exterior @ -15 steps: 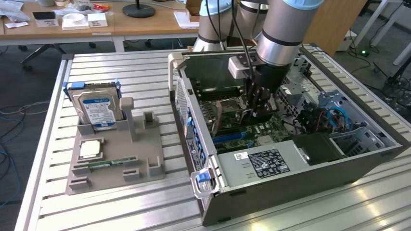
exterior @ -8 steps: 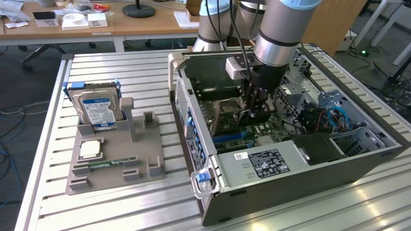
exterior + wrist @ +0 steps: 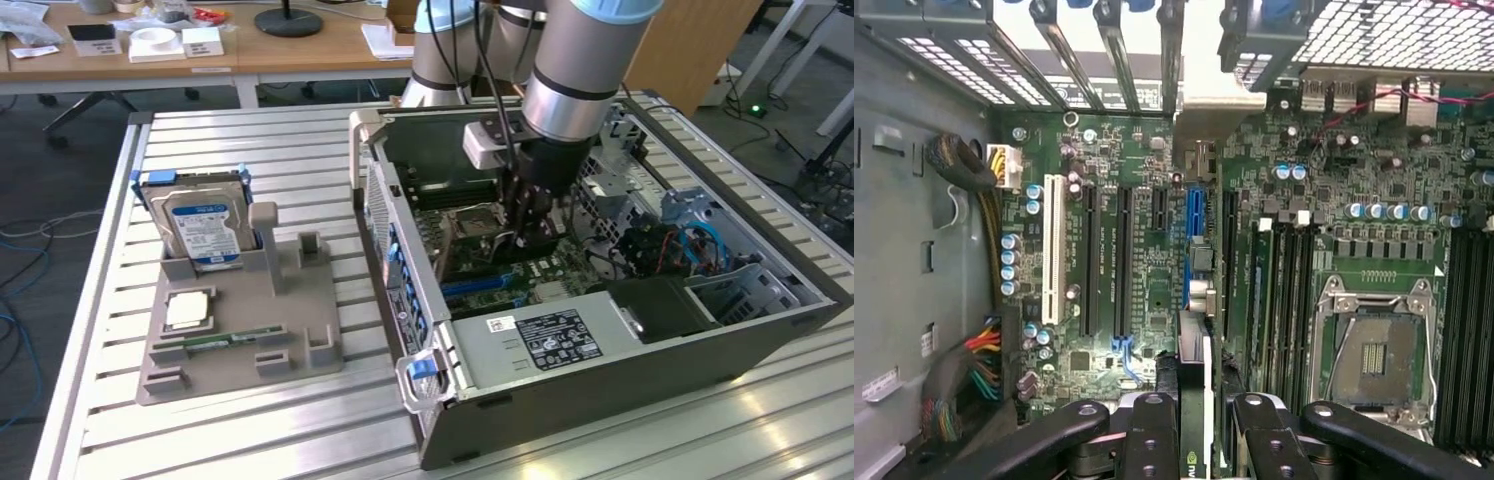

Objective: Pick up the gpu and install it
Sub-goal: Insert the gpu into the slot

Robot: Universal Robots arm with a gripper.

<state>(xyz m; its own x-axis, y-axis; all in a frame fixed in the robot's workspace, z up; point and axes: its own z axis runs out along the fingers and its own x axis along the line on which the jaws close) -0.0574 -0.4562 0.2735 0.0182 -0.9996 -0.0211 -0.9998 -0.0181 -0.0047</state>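
Note:
My gripper (image 3: 529, 232) is lowered into the open computer case (image 3: 747, 330), just above the motherboard (image 3: 534, 275). In the wrist view the gpu (image 3: 1194, 375) shows edge-on as a thin card with a pale upper edge. It sits between the black fingers (image 3: 1152, 435) of the gripper (image 3: 1199, 435), which is shut on it. The card's edge runs in line with the blue expansion slot (image 3: 1194, 215) on the motherboard (image 3: 1154, 290). Whether the card touches that slot I cannot tell.
Beside the blue slot lie two black slots (image 3: 1106, 255) and a white slot (image 3: 1051, 250); memory slots (image 3: 1284, 290) and the CPU socket (image 3: 1374, 350) lie on its other side. Left of the case, a grey fixture (image 3: 254, 330) holds a hard drive (image 3: 200, 225).

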